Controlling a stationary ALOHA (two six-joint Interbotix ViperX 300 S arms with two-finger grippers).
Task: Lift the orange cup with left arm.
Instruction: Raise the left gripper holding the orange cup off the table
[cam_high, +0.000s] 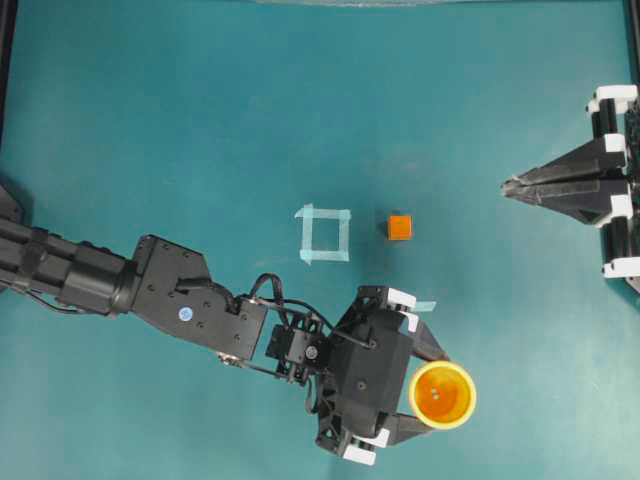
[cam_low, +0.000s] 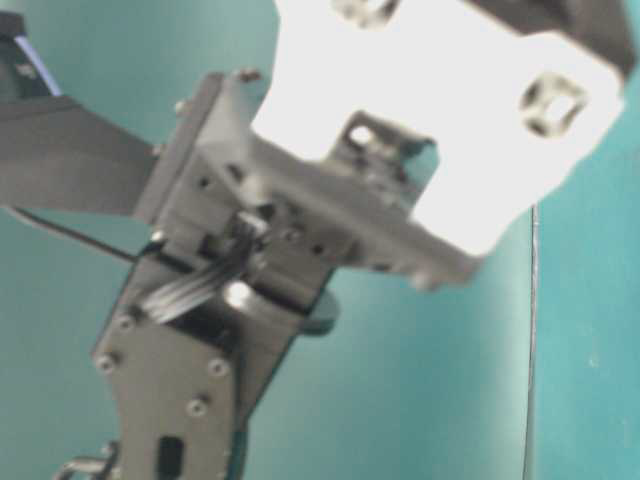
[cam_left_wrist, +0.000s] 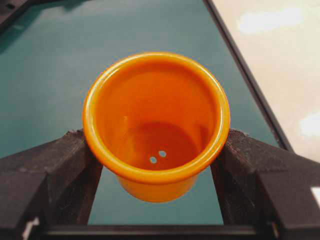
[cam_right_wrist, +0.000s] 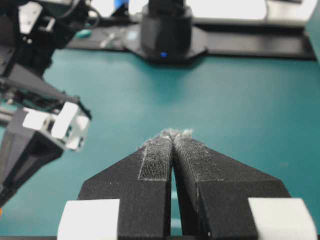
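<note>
Orange cup (cam_left_wrist: 156, 125) right in front of me, mouth up and tipped a touch toward my wrist camera, its long axis running top to bottom, near upright. Looking inside: nothing in it, just the deeper orange floor with two small holes. My left gripper (cam_high: 432, 378) has it pinched, one black finger (cam_left_wrist: 47, 172) pressed on the cup's wall at nine o'clock, the other at three o'clock, both just under the flared rim. From overhead the cup (cam_high: 442, 394) sits at the lower edge of the teal table (cam_high: 200, 130), around five o'clock from the taped square (cam_high: 324, 233), and its rim reads as a full circle, so the opening faces up. The small orange cube (cam_high: 399, 227) lies just beside the square at three o'clock, well apart from the cup. My right gripper (cam_high: 512, 186) waits at the table's three o'clock edge, its fingertips (cam_right_wrist: 165, 145) pressed together on nothing.
</note>
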